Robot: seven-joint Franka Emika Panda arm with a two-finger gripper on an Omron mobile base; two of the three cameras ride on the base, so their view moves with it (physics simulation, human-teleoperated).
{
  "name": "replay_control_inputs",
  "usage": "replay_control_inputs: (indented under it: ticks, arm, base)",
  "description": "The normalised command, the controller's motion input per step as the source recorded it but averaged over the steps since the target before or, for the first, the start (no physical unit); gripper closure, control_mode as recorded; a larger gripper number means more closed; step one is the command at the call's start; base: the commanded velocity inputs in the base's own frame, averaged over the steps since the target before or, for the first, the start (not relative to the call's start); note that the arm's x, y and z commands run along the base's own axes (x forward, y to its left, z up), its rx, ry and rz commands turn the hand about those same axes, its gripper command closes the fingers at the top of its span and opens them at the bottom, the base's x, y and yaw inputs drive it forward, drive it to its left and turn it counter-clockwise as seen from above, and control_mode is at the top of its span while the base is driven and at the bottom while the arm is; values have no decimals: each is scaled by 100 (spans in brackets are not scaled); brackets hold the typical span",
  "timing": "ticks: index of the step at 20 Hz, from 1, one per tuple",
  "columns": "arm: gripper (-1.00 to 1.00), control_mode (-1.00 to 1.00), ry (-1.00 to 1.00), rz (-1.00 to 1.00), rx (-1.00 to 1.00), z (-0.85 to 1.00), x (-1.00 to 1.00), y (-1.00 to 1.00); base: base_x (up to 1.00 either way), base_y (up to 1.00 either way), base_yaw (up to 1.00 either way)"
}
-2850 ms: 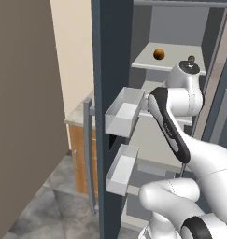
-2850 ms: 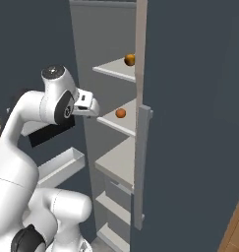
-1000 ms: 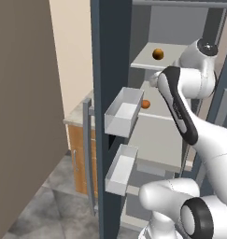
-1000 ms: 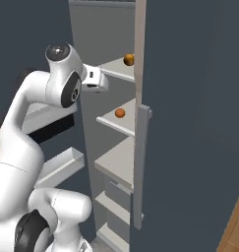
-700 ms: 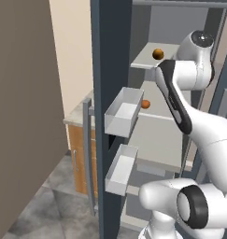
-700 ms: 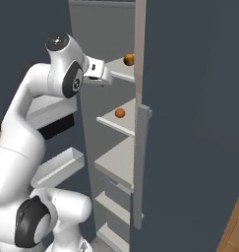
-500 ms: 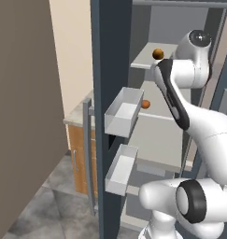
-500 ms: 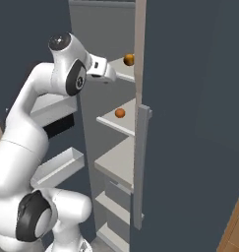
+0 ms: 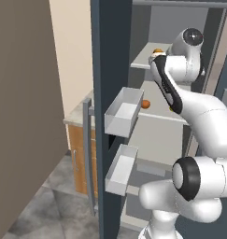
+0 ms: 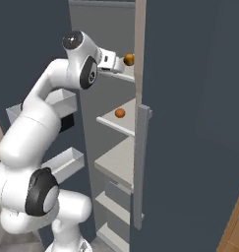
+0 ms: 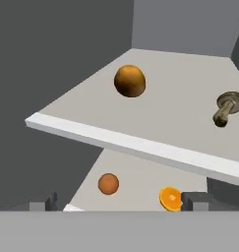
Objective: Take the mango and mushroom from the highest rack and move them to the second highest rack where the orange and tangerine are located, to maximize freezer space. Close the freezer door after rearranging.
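- Left base view: the white arm rises from the lower right and bends up to the top shelf (image 9: 145,59) of the open freezer, in the upper right of the frame. A sliver of the mango (image 9: 158,50) peeks over the arm's forearm on that shelf. One shelf down, a small orange fruit (image 9: 145,103) sits near the shelf's left end; whether it is the orange or the tangerine cannot be told here. Two grey door bins (image 9: 124,112) jut out at frame centre from the dark freezer door (image 9: 105,56).
- Right base view: the gripper (image 10: 116,63) reaches in from the upper left toward the top shelf, just left of the mango (image 10: 129,59), with a small gap between them. On the second shelf (image 10: 116,122), at frame centre, lies one round orange fruit (image 10: 120,112).
- Hand view: the finger tips (image 11: 194,201) stand wide apart at the bottom corners, holding nothing. The mango (image 11: 130,81) rests at upper centre on the top shelf (image 11: 140,145); the mushroom (image 11: 228,107) lies on its side at the right edge, well apart from it. Below the shelf's front lip, the tangerine (image 11: 108,184) sits lower centre-left and the orange (image 11: 170,198), looking cut, lower centre-right.
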Motion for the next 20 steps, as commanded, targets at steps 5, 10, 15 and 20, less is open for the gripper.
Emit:
replay_control_inputs:
  ticks: [5, 10, 15, 20]
  arm:
    - [-100, -100, 0, -1, 0, 4, 58, -29]
    - [-100, -100, 0, 0, 0, -1, 63, -20]
    - [-100, -100, 0, 0, 1, -2, 73, -10]
    - [-100, -100, 5, 0, 0, -6, 63, -6]
  base:
    - [0, 0, 0]
    - [0, 0, 0]
    - [0, 0, 0]
    - [0, 0, 0]
